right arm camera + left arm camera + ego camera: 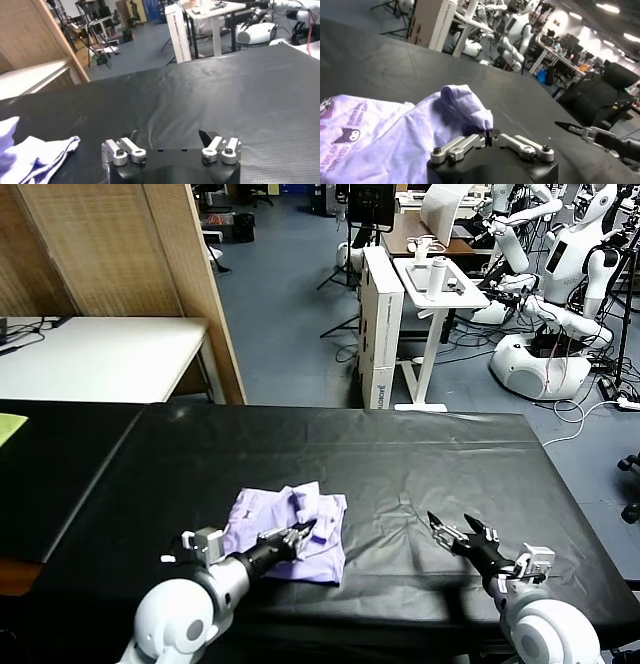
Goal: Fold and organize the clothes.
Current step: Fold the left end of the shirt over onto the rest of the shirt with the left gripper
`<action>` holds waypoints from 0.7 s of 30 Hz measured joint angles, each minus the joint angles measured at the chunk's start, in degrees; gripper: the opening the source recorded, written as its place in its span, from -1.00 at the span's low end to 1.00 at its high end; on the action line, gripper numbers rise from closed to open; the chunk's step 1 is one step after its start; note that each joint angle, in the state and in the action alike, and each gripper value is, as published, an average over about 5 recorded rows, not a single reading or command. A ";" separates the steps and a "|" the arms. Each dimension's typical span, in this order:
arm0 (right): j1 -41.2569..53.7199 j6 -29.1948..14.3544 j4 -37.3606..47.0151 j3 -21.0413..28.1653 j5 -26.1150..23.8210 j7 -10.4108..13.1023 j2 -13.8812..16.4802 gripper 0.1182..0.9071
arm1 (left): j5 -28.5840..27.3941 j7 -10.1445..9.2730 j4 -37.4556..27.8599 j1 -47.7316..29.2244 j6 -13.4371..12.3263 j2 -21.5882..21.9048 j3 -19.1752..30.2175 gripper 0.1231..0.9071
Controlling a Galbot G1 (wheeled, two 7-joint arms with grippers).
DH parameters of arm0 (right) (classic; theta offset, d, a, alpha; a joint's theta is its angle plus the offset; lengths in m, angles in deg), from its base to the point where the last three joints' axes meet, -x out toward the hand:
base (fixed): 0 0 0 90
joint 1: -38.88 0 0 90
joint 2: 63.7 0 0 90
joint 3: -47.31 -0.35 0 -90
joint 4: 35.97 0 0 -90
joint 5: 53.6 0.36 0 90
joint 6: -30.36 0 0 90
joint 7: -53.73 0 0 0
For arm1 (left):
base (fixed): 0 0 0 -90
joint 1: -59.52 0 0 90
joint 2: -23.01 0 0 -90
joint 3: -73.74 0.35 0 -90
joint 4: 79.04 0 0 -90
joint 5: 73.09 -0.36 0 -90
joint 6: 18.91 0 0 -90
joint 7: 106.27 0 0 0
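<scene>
Clearly a fold is in hand: the pale lavender short-sleeved T-shirt of thin soft fabric [287, 533] lies bunched on the black-covered bench [420, 454], near its front edge and toward the robot's left, with the purple print showing in the left wrist view. The left end effector [303, 533] sits at the shirt's right side, its fingers drawn together on a raised tuck of the cloth [470, 107], though how much fabric is pinched is hard to judge. The right end effector [462, 536] hovers with fingers apart over bare bench, well apart from the shirt. Next, the pinched edge probably needs letting go about where it is, over the body of the shirt, without dragging the heap.
</scene>
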 joint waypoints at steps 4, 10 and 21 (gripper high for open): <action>-0.23 0.01 -0.04 0.06 -0.23 -0.01 -0.16 1.00 | -1.05 0.01 -0.61 -0.18 0.00 -1.03 0.68 -0.87; -0.39 0.00 -0.36 -0.08 -0.32 -0.34 -0.14 1.00 | -2.65 0.04 -2.11 -0.44 0.00 -2.55 0.90 -0.87; 1.15 -0.58 -0.62 2.34 -1.83 -3.31 1.37 1.00 | -4.54 -0.41 -0.42 1.25 0.00 -4.68 0.13 0.02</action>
